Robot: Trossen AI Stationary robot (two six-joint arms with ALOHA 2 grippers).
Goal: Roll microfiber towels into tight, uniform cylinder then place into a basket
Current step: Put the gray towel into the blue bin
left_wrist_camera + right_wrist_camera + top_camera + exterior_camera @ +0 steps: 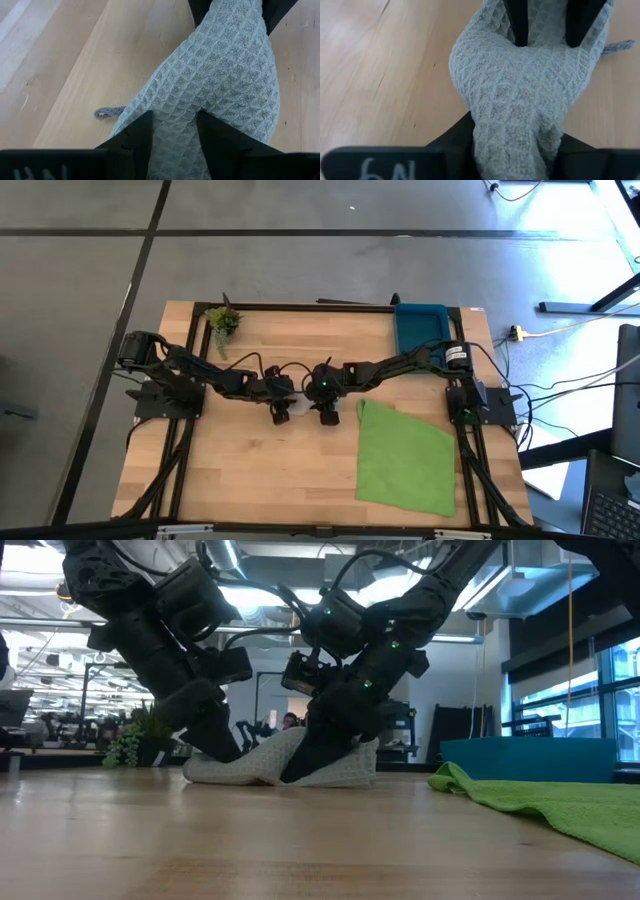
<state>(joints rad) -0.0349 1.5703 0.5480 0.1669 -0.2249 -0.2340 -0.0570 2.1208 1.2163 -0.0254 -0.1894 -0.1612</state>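
The grey towel (285, 765) lay bunched into a loose roll at mid-table between the two grippers, its long axis running from one to the other, so neither arm was clearly nearer. The left gripper (175, 145) straddled one end with its fingers apart, seemingly not pinching, while the right gripper (517, 150) was closing on the other end. The green towel (405, 455) lay flat just beside the right arm, and the blue basket (420, 323) sat at the far right edge, well apart from the roll
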